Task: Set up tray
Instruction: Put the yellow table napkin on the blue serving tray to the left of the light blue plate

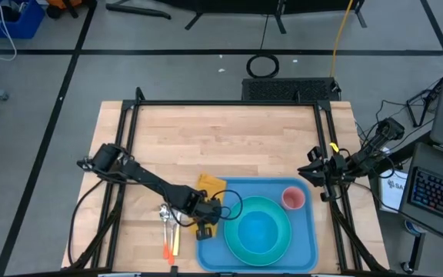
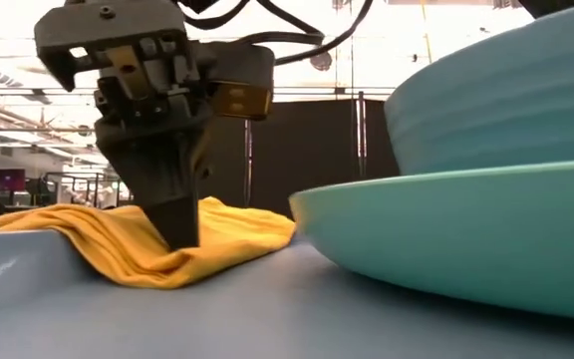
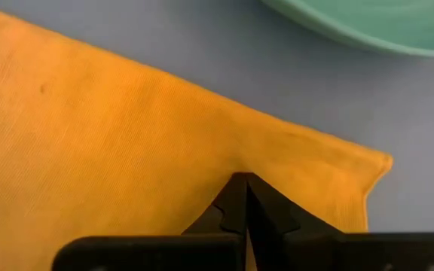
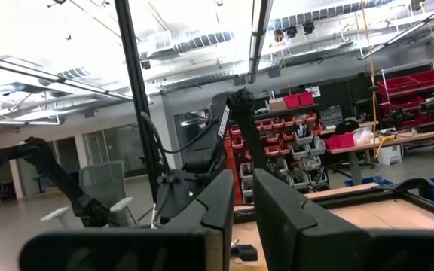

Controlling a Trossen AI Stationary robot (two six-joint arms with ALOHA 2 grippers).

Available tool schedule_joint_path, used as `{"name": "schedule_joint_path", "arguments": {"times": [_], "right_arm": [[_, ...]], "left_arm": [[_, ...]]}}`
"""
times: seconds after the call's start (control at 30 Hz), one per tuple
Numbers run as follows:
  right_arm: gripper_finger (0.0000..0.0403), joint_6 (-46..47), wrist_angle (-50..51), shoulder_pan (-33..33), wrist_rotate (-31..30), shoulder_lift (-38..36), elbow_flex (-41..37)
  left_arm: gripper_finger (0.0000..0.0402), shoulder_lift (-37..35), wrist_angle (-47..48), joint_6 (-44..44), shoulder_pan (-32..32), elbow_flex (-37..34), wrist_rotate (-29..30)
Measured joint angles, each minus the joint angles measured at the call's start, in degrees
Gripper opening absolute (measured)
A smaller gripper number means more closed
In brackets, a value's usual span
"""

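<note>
The light-blue tray (image 1: 306,238) lies at the table's near edge. It carries a turquoise plate (image 1: 241,248) with a bowl (image 1: 258,229) on it, and a pink cup (image 1: 293,198). A yellow napkin (image 1: 211,184) lies over the tray's far-left corner, partly on the wood. My left gripper (image 1: 208,209) stands over the napkin (image 2: 118,239) and is shut on it. My right gripper (image 1: 319,174) is raised at the table's right edge, its fingers (image 4: 221,203) a little apart and holding nothing. My left gripper pinches the napkin between its two fingertips (image 3: 236,199), near the cloth's edge and not far from a corner (image 3: 383,159). The fingers (image 2: 177,224) come from above, pointing down. The cloth puckers toward the pinch (image 3: 241,167) and lies slack on the tray (image 2: 267,309).
A spoon (image 1: 164,215) and orange-handled cutlery (image 1: 169,245) lie on the wood left of the tray. The plate's rim (image 2: 446,239) is close to the right of the left gripper. The table's far half is bare wood (image 1: 221,138). A black frame (image 1: 229,103) borders the table.
</note>
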State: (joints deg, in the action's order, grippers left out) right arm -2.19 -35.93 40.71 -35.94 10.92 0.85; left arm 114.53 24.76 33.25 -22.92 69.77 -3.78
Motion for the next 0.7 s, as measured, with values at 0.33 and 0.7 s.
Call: {"name": "schedule_joint_path", "arguments": {"times": [0.33, 0.7], "right_arm": [[0.0043, 0.0, 0.2, 0.0, 0.0, 0.0, 0.0], [0.0043, 0.0, 0.2, 0.0, 0.0, 0.0, 0.0]], "left_arm": [[0.0003, 0.8, -12.9, 1.5, -0.2, -0.3, -3.6], [0.0004, 0.9, -15.5, 2.9, -0.2, -0.4, -1.4]]}}
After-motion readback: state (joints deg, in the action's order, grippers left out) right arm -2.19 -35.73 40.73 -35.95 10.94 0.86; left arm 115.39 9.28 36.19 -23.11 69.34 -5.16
